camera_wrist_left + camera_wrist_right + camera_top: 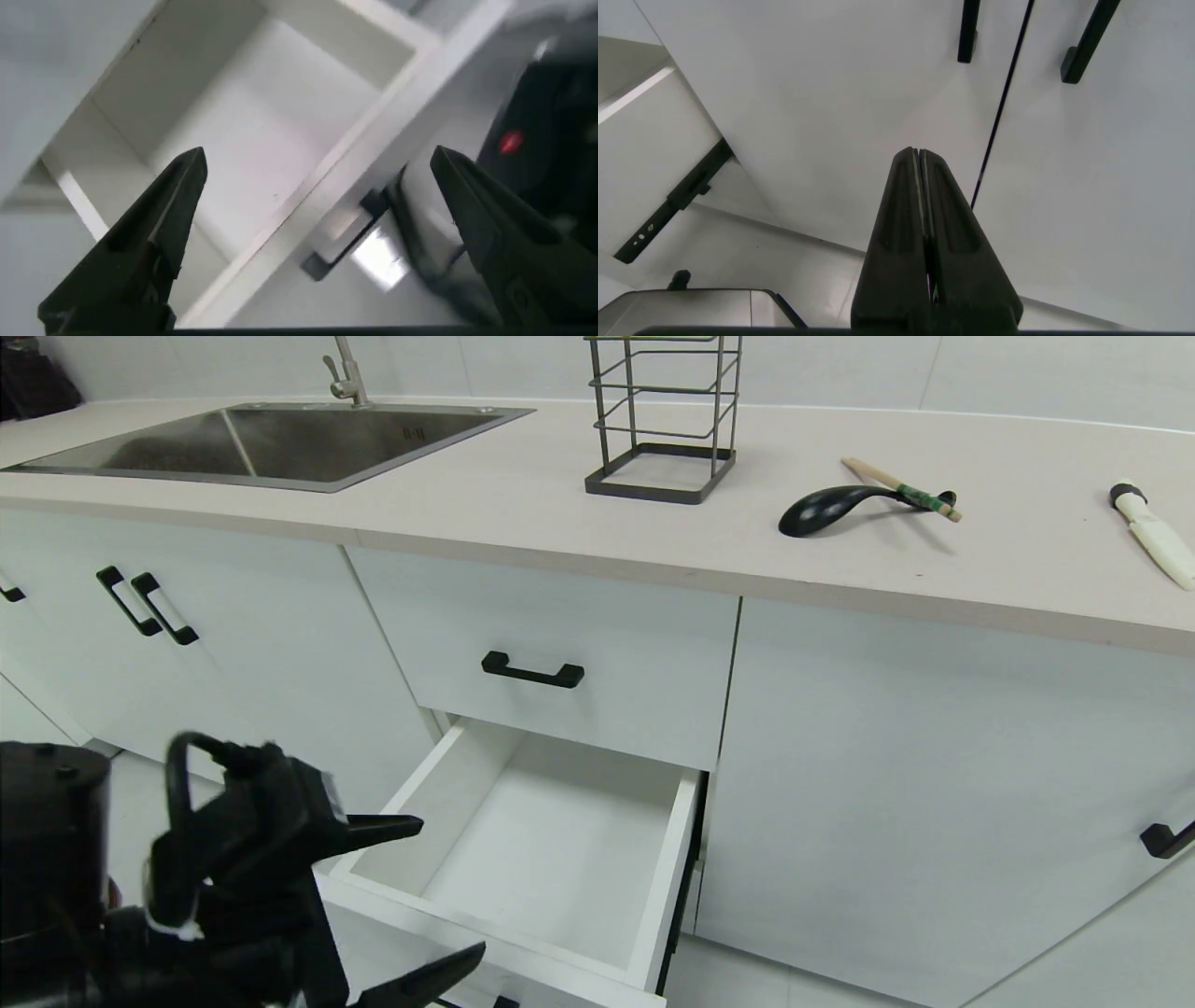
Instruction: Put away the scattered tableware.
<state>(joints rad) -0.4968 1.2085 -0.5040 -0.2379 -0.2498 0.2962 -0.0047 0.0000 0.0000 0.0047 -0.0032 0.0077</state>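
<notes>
Head view, counter at 1–2 o'clock: the tableware lies loose on the pale countertop [560, 537].
- Black plastic ladle [826, 507], its handle crossing and touching a pair of wooden chopsticks with a green band [898, 485].
- Cream-handled utensil with a black cap [1156, 534], well apart toward 3 o'clock.
- Dark wire rack [661, 425] stands upright at 12 o'clock, with the steel sink [280, 439] at 11.

At 6 o'clock the white lower drawer [667, 868] stands pulled out and bare inside. It is probably opened to take the utensils.

Left gripper [450, 887], at 7–8 o'clock, hangs low at the drawer's front rim. Its jaws are spread wide and grasp nothing. The drawer's black handle [338, 254] sits just below it, which suits a pull on the drawer, not a pick.

Right gripper [918, 157] is clenched with its fingers pressed together and empty, pointed at the white cabinet doors [831, 103], low and far from the counter.
</notes>
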